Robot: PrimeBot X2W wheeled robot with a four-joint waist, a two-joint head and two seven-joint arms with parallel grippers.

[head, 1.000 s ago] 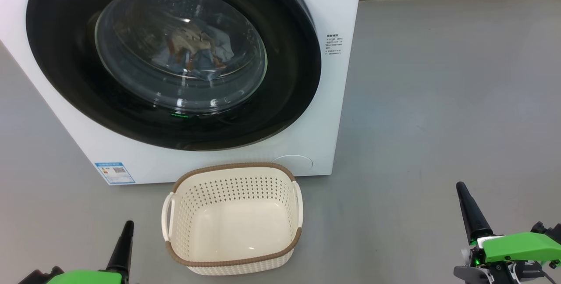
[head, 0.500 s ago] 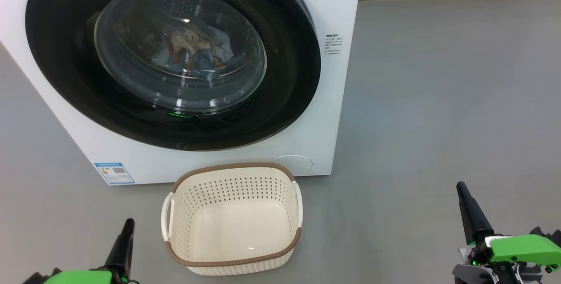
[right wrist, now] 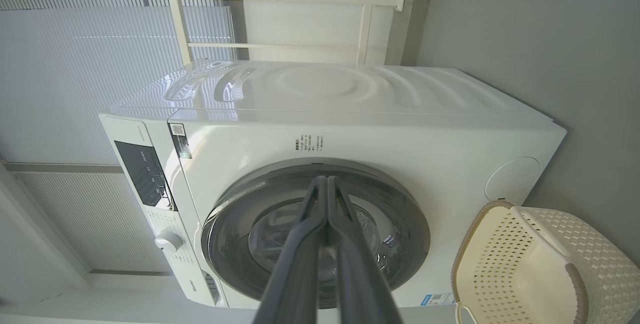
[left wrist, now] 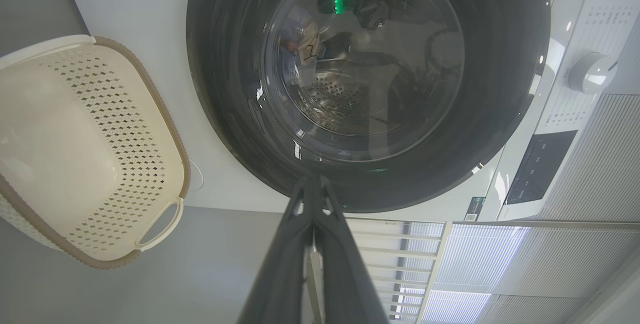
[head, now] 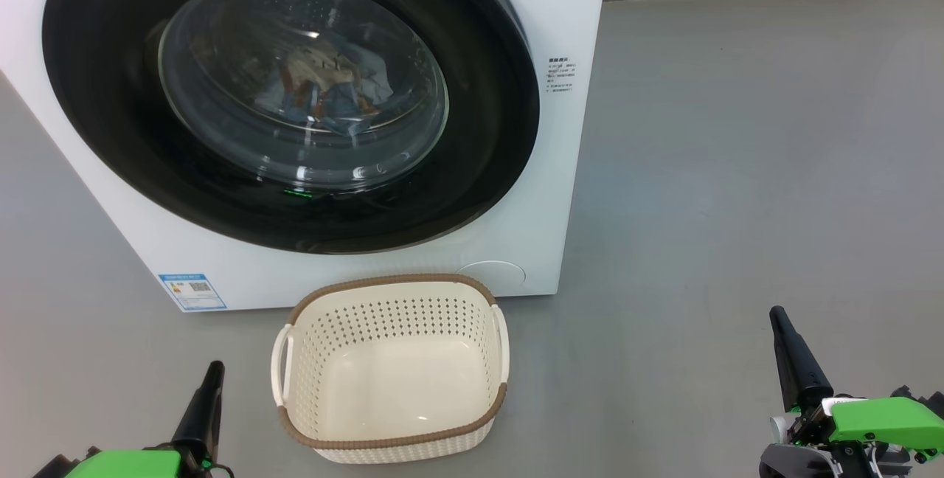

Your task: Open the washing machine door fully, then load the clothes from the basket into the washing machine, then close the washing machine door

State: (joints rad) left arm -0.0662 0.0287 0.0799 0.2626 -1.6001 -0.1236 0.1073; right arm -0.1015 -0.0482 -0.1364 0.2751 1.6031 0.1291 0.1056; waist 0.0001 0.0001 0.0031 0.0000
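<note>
Your glossy round black washing machine door [head: 110, 131] is shut; behind its bulging glass the blue clothes [head: 324, 83] blur under reflections. The perforated cream basket [head: 391, 279] stands before it, left fingers [head: 206, 397] and right fingers [head: 793, 360] pinched together, holding nothing

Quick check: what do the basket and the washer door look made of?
Basket: seemingly moulded cream plastic, matte, punched with small holes; brown rim looks woven, likely plastic too. Washing machine door: glossy black ring, probably plastic; bowl window looks like clear glass, see-through with bright glints.

Washing machine door [head: 487, 116] shut, clothes [head: 324, 87] inside, basket [head: 391, 367] empty
</note>
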